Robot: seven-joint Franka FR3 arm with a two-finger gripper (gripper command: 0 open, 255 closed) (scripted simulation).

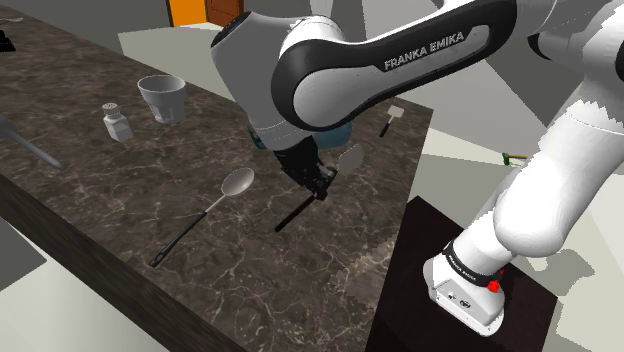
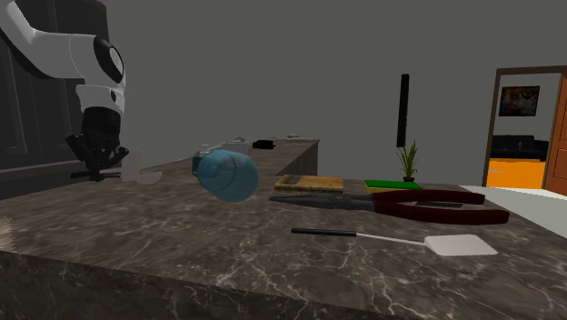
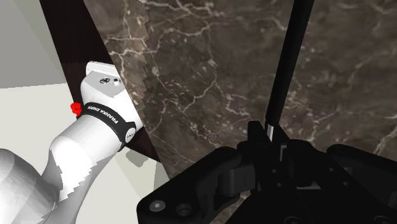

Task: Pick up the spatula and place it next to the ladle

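Note:
My gripper [image 1: 318,183] [image 2: 98,168] [image 3: 275,137] is shut on the black handle [image 3: 289,63] of the spatula, whose rounded grey head [image 1: 350,158] [image 2: 136,168] sticks out to one side. The spatula hangs roughly level, a little above the dark marble counter [image 1: 300,280]. The ladle [image 1: 238,182], with a grey bowl and a long black handle, lies flat on the counter. It is just toward the shoulder view's left of the gripper. The arm hides part of the spatula's handle in the shoulder view.
A white cup [image 1: 163,98] and a small shaker [image 1: 117,122] stand at the back. A blue see-through bottle lies near the gripper. Red-handled pliers [image 2: 436,205] and a white square-headed turner [image 2: 459,244] [image 1: 392,118] lie toward the counter's end by the stand [image 1: 450,300].

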